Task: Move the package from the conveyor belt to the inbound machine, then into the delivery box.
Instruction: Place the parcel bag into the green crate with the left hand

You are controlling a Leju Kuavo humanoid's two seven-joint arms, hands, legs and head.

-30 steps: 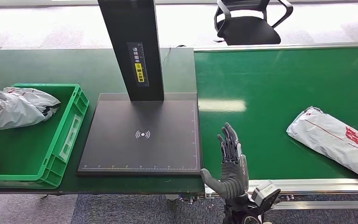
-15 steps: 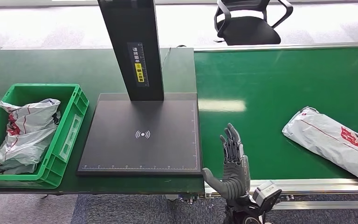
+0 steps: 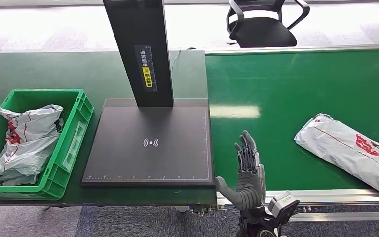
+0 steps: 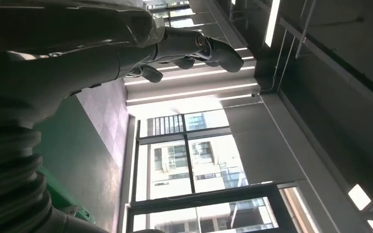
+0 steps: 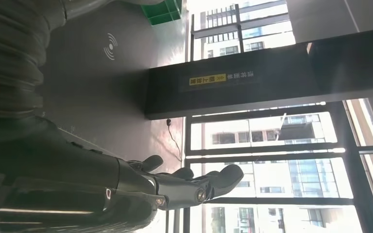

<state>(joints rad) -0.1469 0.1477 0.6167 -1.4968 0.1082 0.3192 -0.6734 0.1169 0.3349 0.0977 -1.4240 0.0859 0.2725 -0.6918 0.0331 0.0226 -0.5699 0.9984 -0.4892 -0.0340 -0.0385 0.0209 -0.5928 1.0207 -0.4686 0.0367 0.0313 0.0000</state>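
Green conveyor belt point(image 3: 286, 89) has carried its package point(image 3: 350, 153) leftward toward the empty, spread-fingered right hand point(image 3: 246, 173).

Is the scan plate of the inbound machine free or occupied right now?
Free: the scan plate is bare. One package lies in the green box.

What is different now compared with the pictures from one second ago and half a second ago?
The left hand let go of the grey package, which dropped into the green box and now lies there; the left arm left the head view. The package on the belt drifted left toward the right hand. That hand, open, and the scanner plate stayed put.
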